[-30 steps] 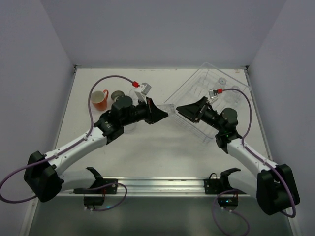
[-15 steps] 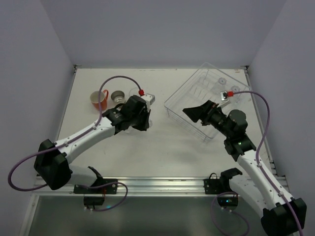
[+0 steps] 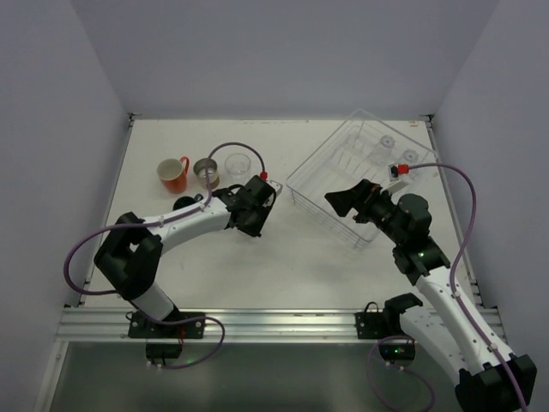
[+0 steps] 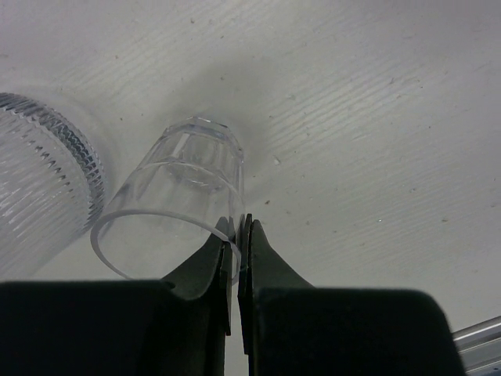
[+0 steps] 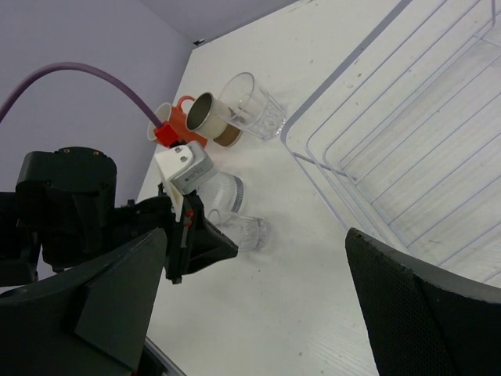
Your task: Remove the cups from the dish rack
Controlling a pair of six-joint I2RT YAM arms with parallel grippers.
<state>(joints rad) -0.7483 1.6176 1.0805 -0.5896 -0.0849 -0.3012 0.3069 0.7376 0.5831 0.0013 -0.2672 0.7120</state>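
Cups sit in two places. Three stand in a row on the table (image 3: 300, 257), well left of the dish rack (image 3: 343, 176): an orange-red mug (image 3: 174, 174), a silver cup (image 3: 206, 170) touching or just beside it, and a clear tumbler (image 3: 238, 163) to the right of those.

Nearer the arms, a small clear tumbler (image 4: 184, 200) is beside a ribbed clear glass (image 4: 43, 184). The left gripper (image 4: 237, 231) has its two fingers pinched almost together on this small tumbler's rim, one finger inside the mouth and one outside. The tumbler leans in the wrist view; whether its base rests on the table I cannot tell.

The rack lies at an angle on the right half of the table. In its far part two clear cups (image 3: 383, 142) show faintly through the plastic. The right gripper (image 3: 341, 197) hangs over the rack's near left edge with its fingers spread wide and nothing between them.
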